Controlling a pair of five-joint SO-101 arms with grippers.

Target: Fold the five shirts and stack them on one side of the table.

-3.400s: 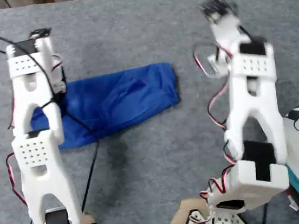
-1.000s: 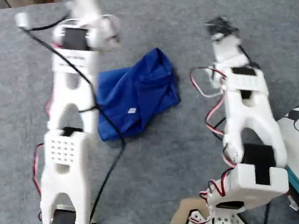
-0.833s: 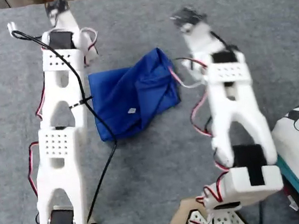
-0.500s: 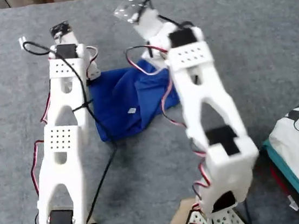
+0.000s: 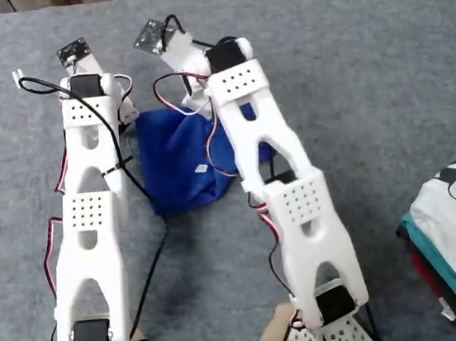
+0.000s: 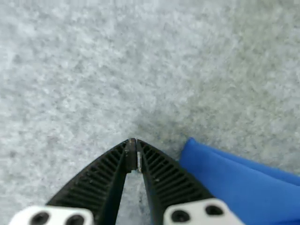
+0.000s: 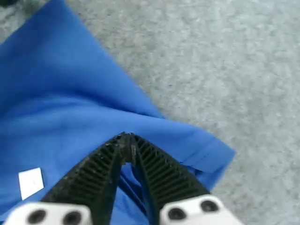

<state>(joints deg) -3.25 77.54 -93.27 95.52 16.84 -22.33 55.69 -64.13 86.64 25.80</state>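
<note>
Blue shirt [image 5: 179,164] is lying bunched on the table [image 5: 383,76], directly under the right gripper [image 7: 126,140] and just beside the left gripper [image 6: 132,151], on its inboard side. Right gripper is sitting near the shirt's far edge, fingers pressed together; cannot tell whether cloth is caught between them. Left gripper is hanging over bare table, pressed together and holding nothing, with a shirt corner just off its tip. Bundle's long axis is probably running from left to right. Right arm is nearer.
</note>
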